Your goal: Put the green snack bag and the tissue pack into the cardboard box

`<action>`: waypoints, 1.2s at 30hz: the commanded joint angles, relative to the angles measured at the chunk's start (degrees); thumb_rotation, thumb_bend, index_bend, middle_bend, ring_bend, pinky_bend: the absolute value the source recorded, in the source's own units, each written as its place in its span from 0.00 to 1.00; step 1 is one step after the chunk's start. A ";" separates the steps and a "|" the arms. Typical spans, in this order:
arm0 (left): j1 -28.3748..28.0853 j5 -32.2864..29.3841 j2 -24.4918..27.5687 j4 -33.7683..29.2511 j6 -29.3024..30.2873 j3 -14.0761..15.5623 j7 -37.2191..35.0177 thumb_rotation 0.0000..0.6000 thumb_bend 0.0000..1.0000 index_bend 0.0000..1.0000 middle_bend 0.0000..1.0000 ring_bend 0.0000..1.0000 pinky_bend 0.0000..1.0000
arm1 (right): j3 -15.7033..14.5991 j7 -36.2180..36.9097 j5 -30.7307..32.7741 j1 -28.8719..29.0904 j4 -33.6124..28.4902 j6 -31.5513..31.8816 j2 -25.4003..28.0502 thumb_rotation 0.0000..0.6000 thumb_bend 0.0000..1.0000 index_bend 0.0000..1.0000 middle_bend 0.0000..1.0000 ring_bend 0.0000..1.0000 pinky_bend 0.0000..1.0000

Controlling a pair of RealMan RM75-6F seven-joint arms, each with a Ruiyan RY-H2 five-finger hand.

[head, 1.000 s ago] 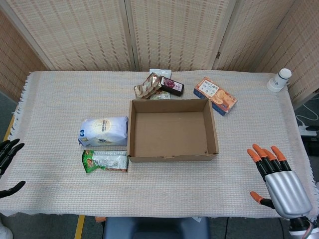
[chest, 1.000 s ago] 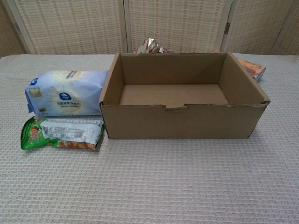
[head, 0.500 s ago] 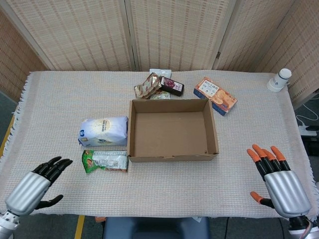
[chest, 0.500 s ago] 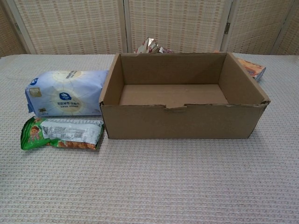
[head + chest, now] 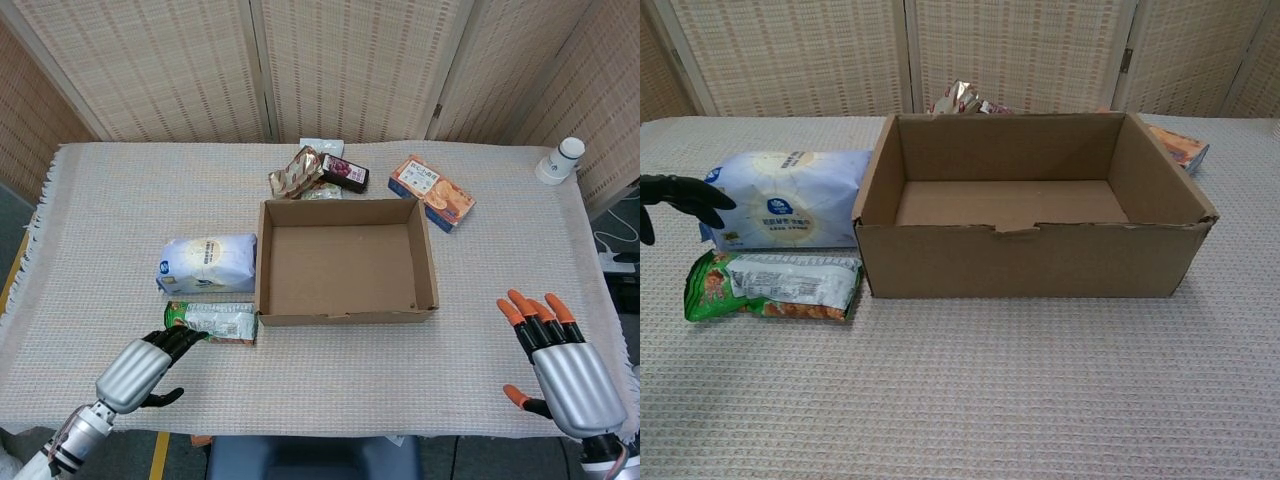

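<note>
Green snack bag is lying flat on the surface, right against the front-left corner of the cardboard box, with the tissue pack just behind it, also snug against the box's left wall. Neither one is in the box, which is sitting there with nothing inside.

Left hand is down at the near-left part of the surface, silver back facing up, dark fingers stretched forward and a bit spread, thumb sticking out to the side. It's holding nothing. Fingertips are right at the bag's left end in the head view, but I honestly can't tell whether they touch it or just hover over it. Forearm runs off the bottom-left corner.

Right hand is way over on the near-right side, well apart from the box, palm down, orange-tipped fingers fanned out, nothing in it.

The chest view only catches the left hand's dark fingers poking in from the left edge, in front of the tissue pack's left end and above the snack bag; the right hand doesn't show there at all. It does give a nice look into the box's bare bottom.

The head view has stuff the chest view mostly hides behind the box: a few snack packets behind the far wall, an orange carton off the far-right corner, and a white bottle by the far-right edge.
</note>
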 commanded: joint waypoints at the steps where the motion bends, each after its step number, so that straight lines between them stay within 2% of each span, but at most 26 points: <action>1: -2.90 -4.30 -4.47 3.79 -3.16 -2.23 4.52 1.00 0.23 0.13 0.18 0.14 0.32 | 0.03 0.08 0.03 -0.03 0.00 0.11 0.07 1.00 0.00 0.06 0.01 0.00 0.00; 5: -3.56 -5.15 -6.75 6.50 -3.03 -2.96 8.85 1.00 0.23 0.14 0.18 0.14 0.32 | 0.10 0.18 0.13 -0.05 0.00 0.25 0.16 1.00 0.00 0.06 0.01 0.00 0.00; 8: -5.23 -10.96 -10.83 10.09 -5.33 -4.55 12.16 1.00 0.24 0.14 0.18 0.14 0.32 | 0.54 0.55 0.93 0.02 0.00 0.75 0.47 1.00 0.00 0.06 0.01 0.00 0.00; 12: -6.94 -14.09 -12.35 12.43 -6.55 -5.32 15.17 1.00 0.24 0.13 0.17 0.12 0.31 | 0.80 0.87 1.97 0.33 0.00 0.46 0.76 1.00 0.00 0.06 0.01 0.00 0.00; 27: -12.29 -21.49 -16.70 18.78 -10.85 -5.38 16.82 1.00 0.24 0.14 0.16 0.12 0.30 | 1.71 -0.49 5.47 1.49 0.00 -0.49 0.02 1.00 0.00 0.06 0.01 0.00 0.00; 36: -14.31 -23.34 -19.94 22.35 -11.36 -4.46 17.42 1.00 0.24 0.15 0.16 0.12 0.30 | 2.05 -0.97 6.84 1.85 0.00 -0.43 -0.20 1.00 0.00 0.05 0.01 0.00 0.00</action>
